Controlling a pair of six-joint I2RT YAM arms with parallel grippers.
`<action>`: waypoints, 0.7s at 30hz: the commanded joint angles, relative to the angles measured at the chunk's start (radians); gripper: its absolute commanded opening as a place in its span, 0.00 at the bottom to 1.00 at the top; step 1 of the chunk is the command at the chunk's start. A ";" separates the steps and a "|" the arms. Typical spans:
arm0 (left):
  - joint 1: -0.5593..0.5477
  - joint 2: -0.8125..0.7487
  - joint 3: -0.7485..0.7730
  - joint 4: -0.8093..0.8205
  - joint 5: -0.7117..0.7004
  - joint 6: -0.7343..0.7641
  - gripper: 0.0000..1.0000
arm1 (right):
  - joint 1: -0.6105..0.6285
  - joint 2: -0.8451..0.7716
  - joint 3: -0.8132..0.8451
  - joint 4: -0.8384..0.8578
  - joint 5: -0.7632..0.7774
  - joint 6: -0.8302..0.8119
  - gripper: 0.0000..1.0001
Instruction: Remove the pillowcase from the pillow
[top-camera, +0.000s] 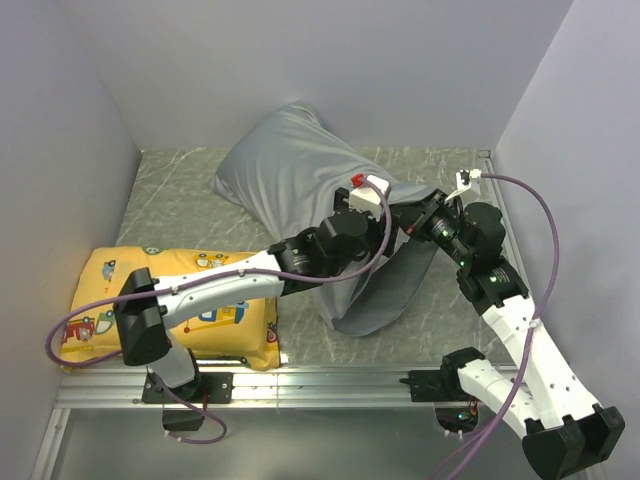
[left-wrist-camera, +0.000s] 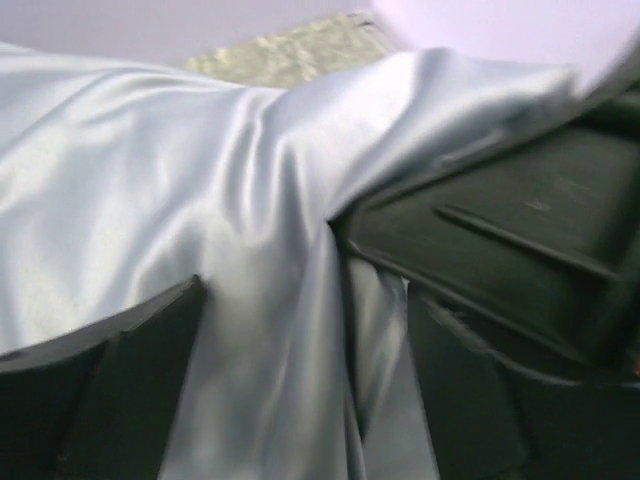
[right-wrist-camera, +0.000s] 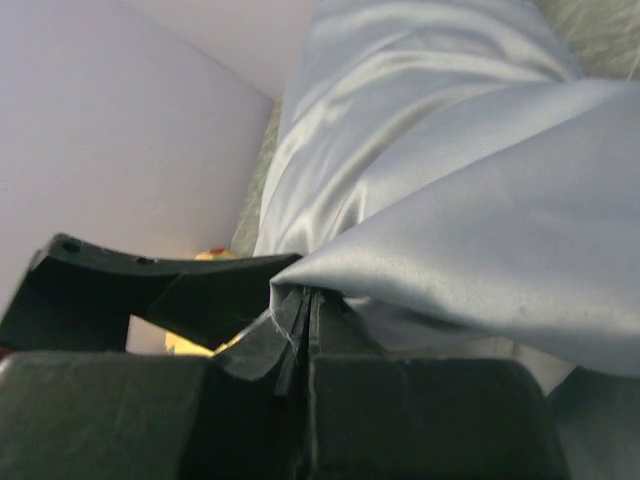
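1 grey pillowcase (top-camera: 290, 165) lies at centre-back of the counter (top-camera: 175, 205), bulging. The pillow is covered by it, not visible. 1 yellow cushion (top-camera: 100, 285) w/ vehicle prints sits at near-left corner. 2 arms meet at the case's near-right part. Right gripper (right-wrist-camera: 305, 340): jaws pressed together on a fold of the pillowcase. Left gripper (left-wrist-camera: 290, 400): fingers wide apart, cloth hangs between them. Counter is marbled grey-green. Pale walls (top-camera: 330, 60) stand left, back & right, and a metal rail (top-camera: 330, 378) runs along near edge.
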 joint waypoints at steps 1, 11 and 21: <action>-0.009 0.058 0.073 0.049 -0.119 0.033 0.84 | 0.009 -0.008 0.078 0.097 -0.028 0.009 0.00; -0.007 0.031 0.060 0.122 -0.333 0.041 0.16 | 0.009 -0.008 0.085 0.011 0.058 -0.034 0.02; 0.052 0.080 0.207 0.013 -0.302 -0.030 0.00 | 0.011 -0.086 -0.055 -0.021 0.152 -0.086 0.60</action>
